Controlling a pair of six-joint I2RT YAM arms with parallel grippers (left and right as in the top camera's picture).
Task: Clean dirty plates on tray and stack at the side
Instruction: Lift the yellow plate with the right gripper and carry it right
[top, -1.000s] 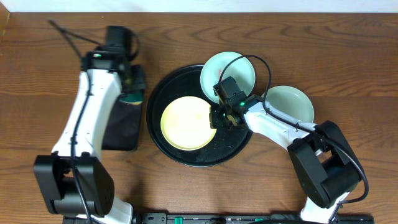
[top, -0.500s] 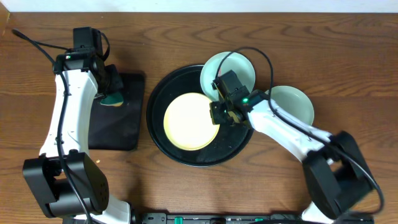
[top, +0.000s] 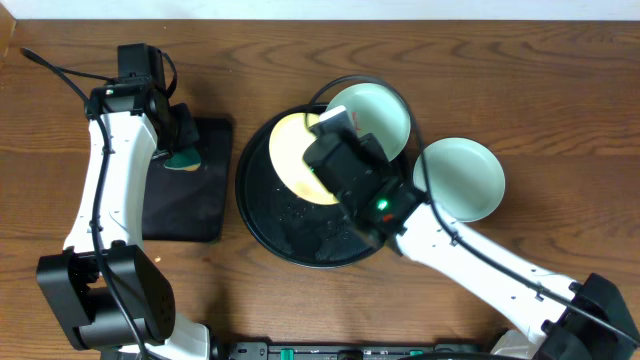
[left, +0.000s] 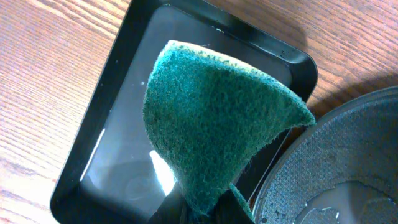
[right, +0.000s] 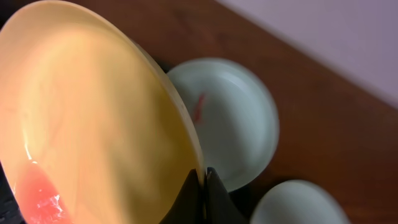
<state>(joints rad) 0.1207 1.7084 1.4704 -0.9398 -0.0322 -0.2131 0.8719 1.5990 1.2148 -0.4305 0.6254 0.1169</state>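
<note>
My right gripper (right: 203, 180) is shut on the rim of the pale yellow plate (right: 93, 118) and holds it tilted above the round black tray (top: 262, 215). A red smear (right: 37, 190) shows on the plate's face. A mint plate (top: 375, 115) with a thin red smear lies at the tray's back right edge. Another mint plate (top: 462, 178) rests on the table to the right. At the left, my left gripper (left: 208, 211) is shut on a green sponge (left: 217, 118) above the rectangular black tray (left: 93, 162).
The rectangular black tray (top: 195, 195) lies just left of the round tray, their edges nearly touching. Water droplets spot the round tray's floor (left: 348, 162). Brown wooden table (top: 520, 80) surrounds everything, and the right arm reaches across the tray's front right.
The right gripper has lifted the yellow plate off the round tray and tilted it toward the back. The left arm earlier swung left with the sponge, then held still.
</note>
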